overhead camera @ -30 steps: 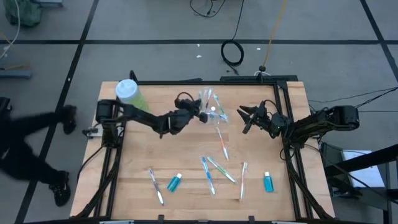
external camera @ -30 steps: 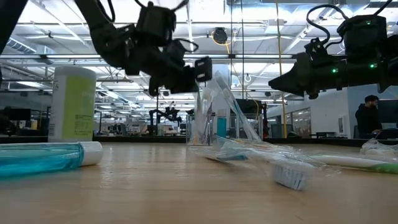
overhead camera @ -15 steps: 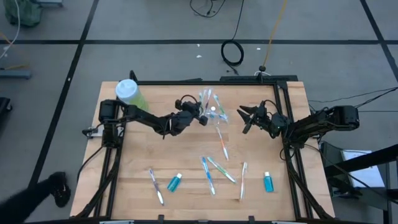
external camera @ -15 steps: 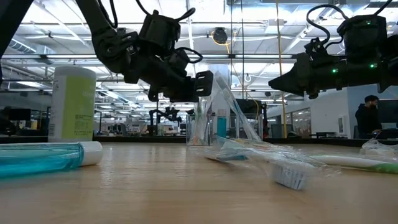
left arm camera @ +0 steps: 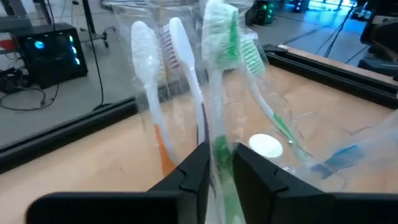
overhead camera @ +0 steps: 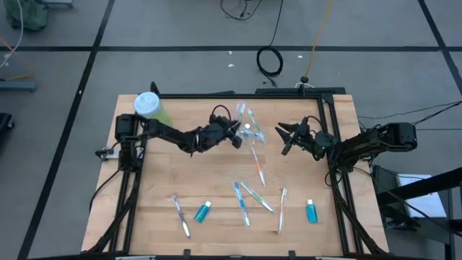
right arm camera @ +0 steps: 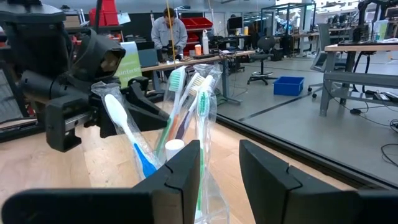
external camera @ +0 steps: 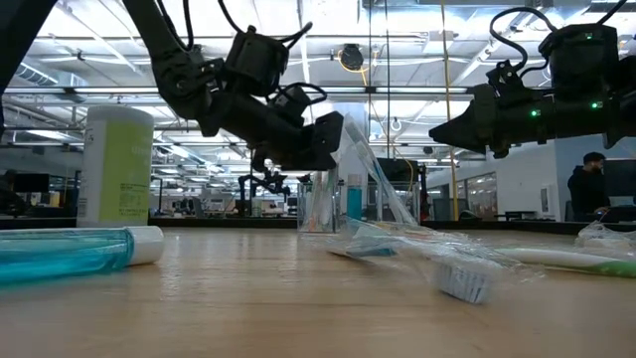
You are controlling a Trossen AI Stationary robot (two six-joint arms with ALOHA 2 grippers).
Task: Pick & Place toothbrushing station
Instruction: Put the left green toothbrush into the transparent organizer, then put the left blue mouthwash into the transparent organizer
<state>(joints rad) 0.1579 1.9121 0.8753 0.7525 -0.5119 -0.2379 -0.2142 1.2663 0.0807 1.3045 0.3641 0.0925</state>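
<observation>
The clear plastic cup point(overhead camera: 245, 128) stands upright near the rear middle of the bench point(overhead camera: 159, 188), holding several wrapped toothbrushes point(left arm camera: 214, 93) bristle-end up, plus a white-capped tube point(left arm camera: 266, 144) in the cup among the brush handles. In the right wrist view the same cup point(right arm camera: 186, 168) shows green, white and blue brush heads above its rim.

The left gripper point(overhead camera: 232, 135) sits just beside the cup on its left side. In the left wrist view its two dark fingers point(left arm camera: 193, 171) are opening around a green-handled wrapped toothbrush point(left arm camera: 219, 155), which passes through the narrow gap between them. In the low view the left gripper point(external camera: 323, 134) is raised off the bench surface, level with the upper part of the cup.

The right gripper point(overhead camera: 287, 137) hovers to the right of the cup, apart from it, with its fingers spread open and nothing between them.

Loose items lie on the front half of the bench: an orange toothbrush point(overhead camera: 259, 167) just in front of the cup, a blue and a green toothbrush point(overhead camera: 249, 198) crossing near the middle, a white toothbrush point(overhead camera: 282, 208), another toothbrush point(overhead camera: 180, 215) at the front left, and two teal tubes point(overhead camera: 203, 211) point(overhead camera: 311, 211).

A tall green bottle point(overhead camera: 150, 108) stands at the rear left corner, well apart from the cup.
</observation>
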